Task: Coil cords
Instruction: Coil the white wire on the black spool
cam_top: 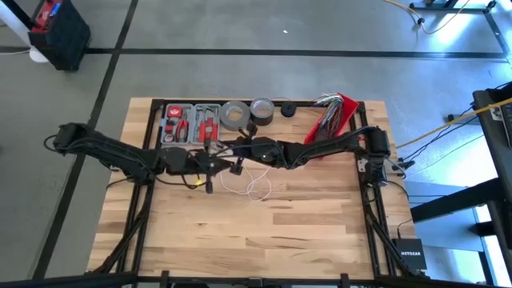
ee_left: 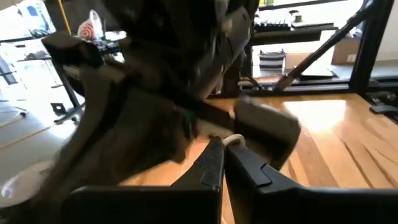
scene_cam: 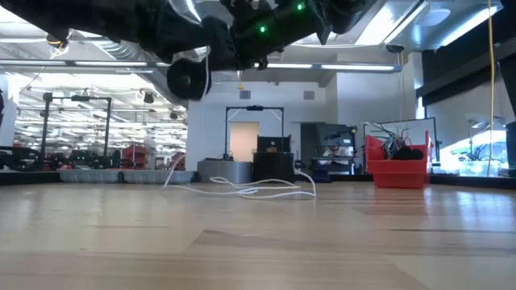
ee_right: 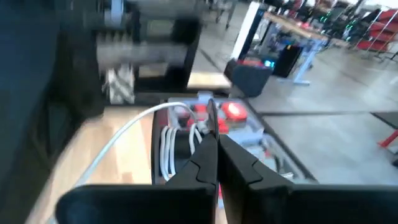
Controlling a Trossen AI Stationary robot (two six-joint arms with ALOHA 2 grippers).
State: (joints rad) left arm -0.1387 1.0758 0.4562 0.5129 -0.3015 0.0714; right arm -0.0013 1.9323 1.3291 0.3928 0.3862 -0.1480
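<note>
With both our left hand (ee_left: 222,163) and right hand (ee_right: 214,163) pinched on the cord (cam_top: 254,186) above the desk (cam_top: 264,232), we judge coiling half done: loose loops remain beneath them.

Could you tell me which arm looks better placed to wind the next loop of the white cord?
Probably the right: its end effector is shut on the white cord with loops already gathered; the left end effector pinches only one strand.
</note>
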